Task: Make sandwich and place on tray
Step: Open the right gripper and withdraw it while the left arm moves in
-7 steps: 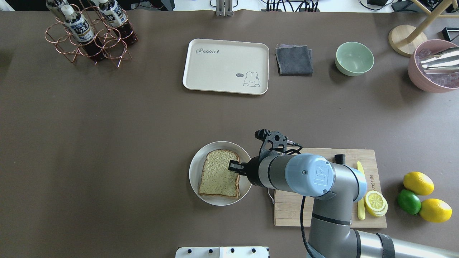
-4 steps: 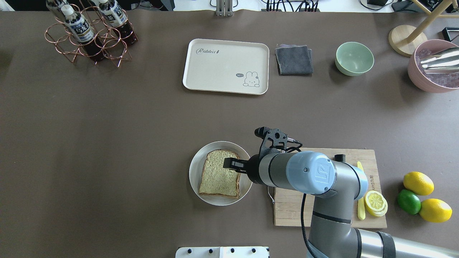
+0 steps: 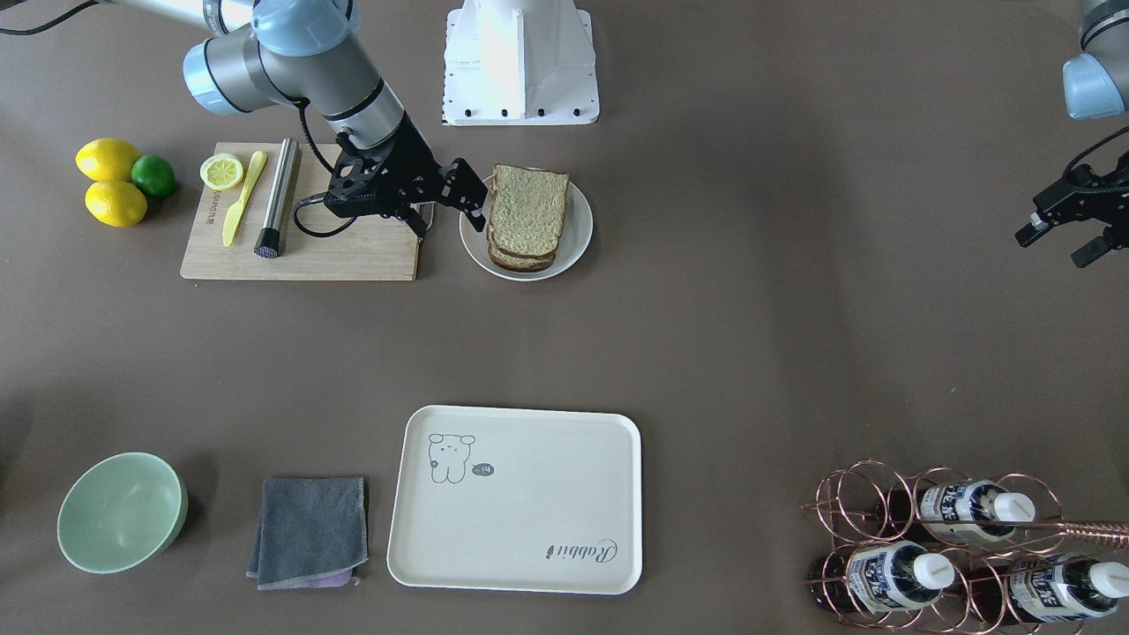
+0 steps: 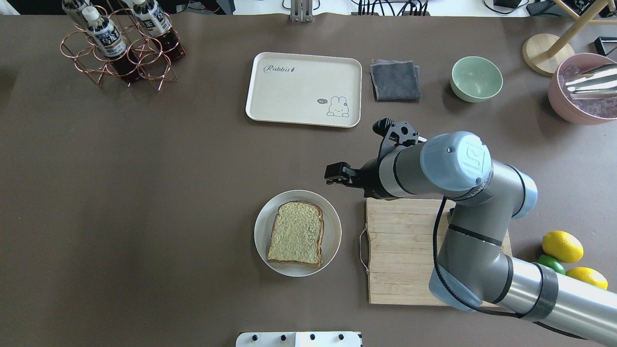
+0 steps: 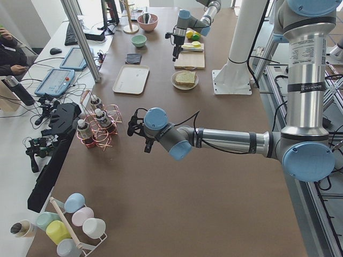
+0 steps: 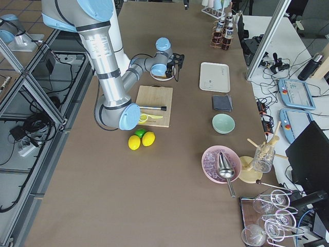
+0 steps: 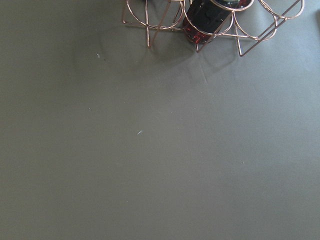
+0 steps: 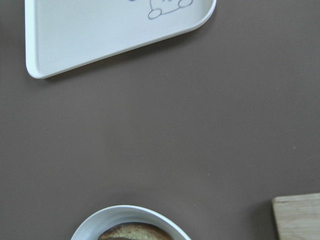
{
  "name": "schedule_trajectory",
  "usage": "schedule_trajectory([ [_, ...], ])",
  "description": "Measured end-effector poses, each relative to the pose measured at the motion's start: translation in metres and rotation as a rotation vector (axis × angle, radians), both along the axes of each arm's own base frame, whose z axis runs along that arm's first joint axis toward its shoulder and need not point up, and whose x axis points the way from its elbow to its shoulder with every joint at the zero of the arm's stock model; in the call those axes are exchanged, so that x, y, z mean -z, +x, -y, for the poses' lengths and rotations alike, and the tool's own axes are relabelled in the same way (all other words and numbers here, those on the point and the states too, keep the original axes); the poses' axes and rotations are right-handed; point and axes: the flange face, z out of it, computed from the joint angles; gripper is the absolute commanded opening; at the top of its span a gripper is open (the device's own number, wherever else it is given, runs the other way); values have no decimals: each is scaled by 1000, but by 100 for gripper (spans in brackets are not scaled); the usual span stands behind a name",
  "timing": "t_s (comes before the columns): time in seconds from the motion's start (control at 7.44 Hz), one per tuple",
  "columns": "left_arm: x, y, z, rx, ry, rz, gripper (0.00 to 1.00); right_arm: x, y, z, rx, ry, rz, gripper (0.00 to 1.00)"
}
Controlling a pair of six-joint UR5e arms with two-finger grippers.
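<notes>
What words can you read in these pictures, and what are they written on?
"Rabbit": curly script on the cream tray.
"hi~": it seems to read so, in the little speech bubble beside the tray's bunny drawing.
"UR": logo on the right arm's blue joint cap.
The bottle labels: too small and blurred to read.
The print along the cutting board edge: too small to read.

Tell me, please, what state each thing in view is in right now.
sandwich: two bread slices stacked on the white plate
tray: empty
right claw: open, holding nothing
left claw: open, holding nothing
green bowl: empty
grey cloth: folded
cut lemon: cut face up, on the cutting board
bottles: capped
</notes>
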Motion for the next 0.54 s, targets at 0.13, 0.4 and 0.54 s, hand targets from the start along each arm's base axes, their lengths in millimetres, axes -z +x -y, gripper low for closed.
schedule_trajectory([
  [0.13,12,15,2,-3,-22,-12,99,-3,26,24,17,-3,-53,100],
  [0.4,51,68,8,-6,-49,-27,99,-26,81,67,47,4,-150,100],
  [0.54,72,101,7,3,-53,-22,99,-51,114,81,73,22,-191,100],
])
